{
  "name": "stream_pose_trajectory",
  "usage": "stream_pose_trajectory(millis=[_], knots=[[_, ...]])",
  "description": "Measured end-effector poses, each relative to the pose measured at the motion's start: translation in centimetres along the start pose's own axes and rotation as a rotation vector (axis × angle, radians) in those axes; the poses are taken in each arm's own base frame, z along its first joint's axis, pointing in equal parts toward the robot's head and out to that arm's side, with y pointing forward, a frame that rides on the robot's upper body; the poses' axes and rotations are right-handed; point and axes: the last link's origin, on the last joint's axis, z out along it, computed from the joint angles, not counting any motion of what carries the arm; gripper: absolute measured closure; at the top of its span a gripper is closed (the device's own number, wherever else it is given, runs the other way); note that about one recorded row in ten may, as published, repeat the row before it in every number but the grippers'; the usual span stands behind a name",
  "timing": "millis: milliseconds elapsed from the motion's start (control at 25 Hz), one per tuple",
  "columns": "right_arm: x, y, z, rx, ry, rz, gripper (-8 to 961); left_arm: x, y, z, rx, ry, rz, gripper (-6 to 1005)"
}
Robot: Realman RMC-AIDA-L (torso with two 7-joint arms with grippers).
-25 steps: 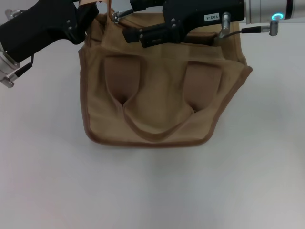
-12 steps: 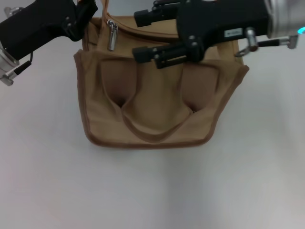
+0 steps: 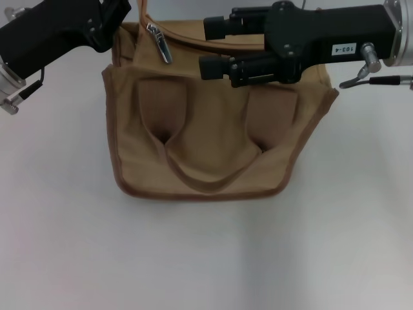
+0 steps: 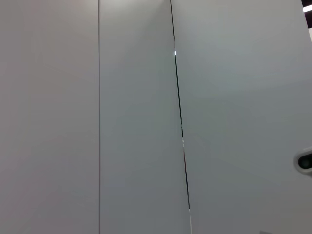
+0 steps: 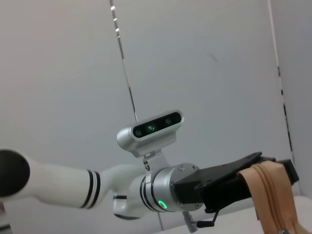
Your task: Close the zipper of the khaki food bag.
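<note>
The khaki food bag (image 3: 213, 142) stands in the middle of the head view, its handles hanging down the front. The zipper's silver pull tab (image 3: 159, 42) lies free at the left end of the bag's top. Most of the track is in view, left of and between my right gripper's fingers. My right gripper (image 3: 216, 46) is open and empty above the bag's top, to the right of the pull tab. My left gripper (image 3: 121, 14) is at the bag's top left corner. The right wrist view shows the left gripper (image 5: 272, 169) shut on a tan strap of the bag (image 5: 274, 200).
The bag stands on a plain white table (image 3: 206, 258). The left wrist view shows only grey wall panels (image 4: 146, 117). The right wrist view shows the left arm's white links and its wrist camera (image 5: 151, 127).
My right gripper has moved right along the bag's top. The pull tab stays at the left end. The left gripper still holds the corner.
</note>
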Motion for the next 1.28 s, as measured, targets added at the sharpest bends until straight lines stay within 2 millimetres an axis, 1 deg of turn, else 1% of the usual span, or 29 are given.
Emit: stream_pose_trajectory(millis=[240, 520, 880, 1280], knots=[[0.2, -0.7, 1.0, 0.000, 0.020, 0.149, 197, 0.0, 0.1, 0.1, -0.007, 0.002, -0.002, 969], [0.8, -1.7, 2.3, 0.021, 0.045, 0.224, 196, 0.1, 0.1, 0.3, -0.015, 0.003, -0.001, 969], [1.2, -2.4, 3.5, 0.062, 0.101, 0.221, 196, 0.1, 0.2, 0.5, -0.022, 0.006, -0.002, 969], [0.9, -2.1, 4.8, 0.036, 0.119, 0.203, 198, 0.0, 0.3, 0.8, -0.029, 0.010, -0.009, 969]])
